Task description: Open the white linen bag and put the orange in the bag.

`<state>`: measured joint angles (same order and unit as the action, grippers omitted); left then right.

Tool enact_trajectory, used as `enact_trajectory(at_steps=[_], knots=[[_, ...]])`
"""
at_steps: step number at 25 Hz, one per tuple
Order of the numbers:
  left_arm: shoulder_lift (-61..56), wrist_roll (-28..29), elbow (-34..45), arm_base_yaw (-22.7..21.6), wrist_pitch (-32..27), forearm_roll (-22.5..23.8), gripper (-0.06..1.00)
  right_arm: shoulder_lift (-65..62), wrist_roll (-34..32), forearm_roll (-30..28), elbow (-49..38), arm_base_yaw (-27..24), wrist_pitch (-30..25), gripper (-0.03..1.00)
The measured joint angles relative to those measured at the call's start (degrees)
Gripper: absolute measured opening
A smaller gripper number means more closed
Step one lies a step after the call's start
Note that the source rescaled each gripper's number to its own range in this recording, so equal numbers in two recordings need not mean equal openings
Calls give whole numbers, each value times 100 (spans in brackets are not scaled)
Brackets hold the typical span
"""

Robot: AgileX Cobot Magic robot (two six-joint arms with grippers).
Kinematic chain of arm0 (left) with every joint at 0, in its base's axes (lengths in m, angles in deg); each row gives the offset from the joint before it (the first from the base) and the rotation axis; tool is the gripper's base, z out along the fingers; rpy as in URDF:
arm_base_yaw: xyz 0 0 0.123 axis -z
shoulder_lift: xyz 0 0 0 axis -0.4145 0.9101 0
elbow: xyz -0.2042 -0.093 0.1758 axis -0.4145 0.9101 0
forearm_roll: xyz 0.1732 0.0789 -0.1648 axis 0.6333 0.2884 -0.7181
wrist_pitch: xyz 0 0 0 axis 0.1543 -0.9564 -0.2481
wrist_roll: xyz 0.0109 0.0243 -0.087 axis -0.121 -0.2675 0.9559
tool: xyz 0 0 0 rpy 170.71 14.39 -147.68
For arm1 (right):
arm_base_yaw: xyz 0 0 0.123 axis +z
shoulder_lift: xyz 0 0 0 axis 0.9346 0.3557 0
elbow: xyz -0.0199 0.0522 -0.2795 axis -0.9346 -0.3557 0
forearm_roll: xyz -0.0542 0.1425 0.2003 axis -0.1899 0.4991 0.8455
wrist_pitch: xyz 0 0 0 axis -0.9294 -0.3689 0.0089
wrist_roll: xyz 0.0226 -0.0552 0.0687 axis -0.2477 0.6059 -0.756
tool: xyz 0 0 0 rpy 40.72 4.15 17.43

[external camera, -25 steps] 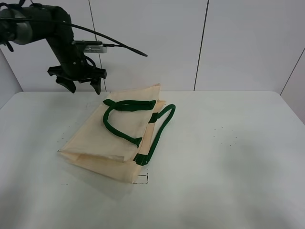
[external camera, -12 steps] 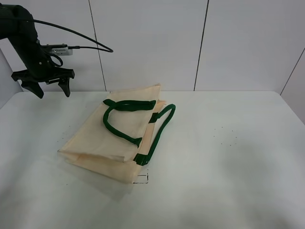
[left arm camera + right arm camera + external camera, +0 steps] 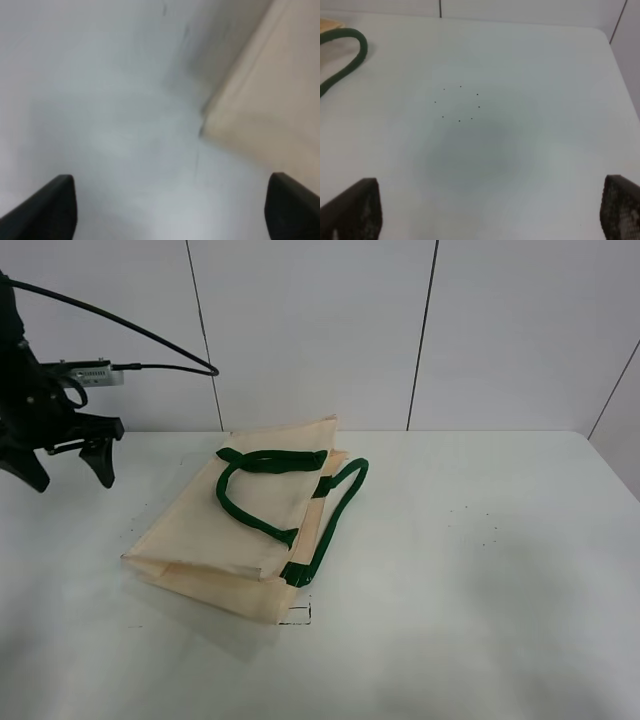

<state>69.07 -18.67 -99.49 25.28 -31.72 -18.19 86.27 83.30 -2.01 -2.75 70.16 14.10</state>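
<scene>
The left gripper [image 3: 60, 463], jaws apart and empty, has swung left off the white linen bag [image 3: 240, 530], which lies flat and closed mid-worktop [image 3: 480, 580]. The right gripper [image 3: 485, 220] is apart too. The orange is nowhere visible, so loading looks distant.

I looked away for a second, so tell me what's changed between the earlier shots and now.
The left gripper swung away from above the white linen bag toward the left edge of the high view and stayed at the same height, jaws open, holding nothing. The bag and its green handles lie as before. No orange is in view.
</scene>
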Motion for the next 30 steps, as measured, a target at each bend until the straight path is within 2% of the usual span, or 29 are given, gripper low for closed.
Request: enact_trajectory(at_steps=[10, 16, 21, 30], knots=[[-2921, -217, 3088, 0, 92, 12, 97, 0, 0, 0, 0, 0, 0, 100], [-5092, -368, 4430, 0, 523, 12, 97, 0, 0, 0, 0, 0, 0, 100], [-6848, -491, 4956, 0, 503, -1, 97, 0, 0, 0, 0, 0, 0, 100], [-9241, -505, 5040, 0, 443, -27, 97, 0, 0, 0, 0, 0, 0, 100]])
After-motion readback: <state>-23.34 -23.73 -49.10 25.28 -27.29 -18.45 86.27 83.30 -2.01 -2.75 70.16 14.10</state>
